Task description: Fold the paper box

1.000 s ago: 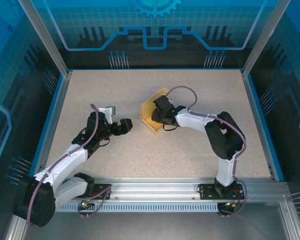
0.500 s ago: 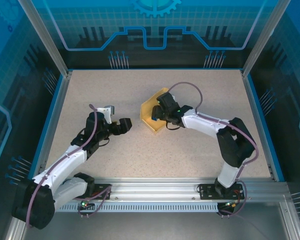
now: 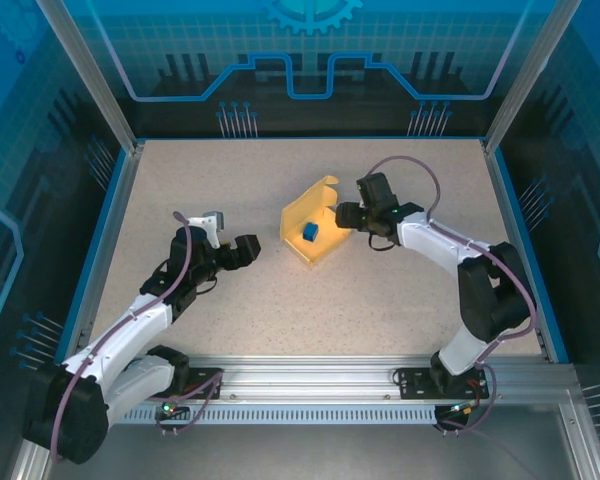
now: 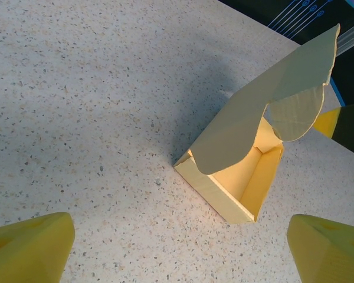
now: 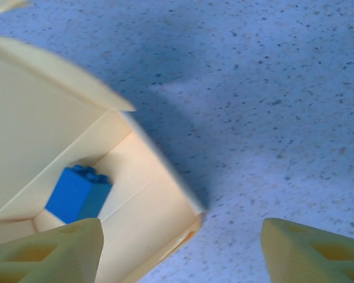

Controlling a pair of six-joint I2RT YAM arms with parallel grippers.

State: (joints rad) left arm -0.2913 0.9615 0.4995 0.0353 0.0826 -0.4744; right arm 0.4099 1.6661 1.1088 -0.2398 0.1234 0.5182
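Speckled table [image 3: 230,180] holds the paper box [image 3: 295,222] near its centre, lid flap [image 4: 265,112] raised over a blue cube [image 3: 309,232] (left jaws wide and empty at its 9 o'clock, right jaws likewise at 3), so best brace one wall and ease the flap down.

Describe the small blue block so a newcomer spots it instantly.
On the speckled beige table, find the pale yellow cardboard box near the centre, its lid flap raised. The tiny blue plastic block sits inside, the lone blue spot against yellow walls.
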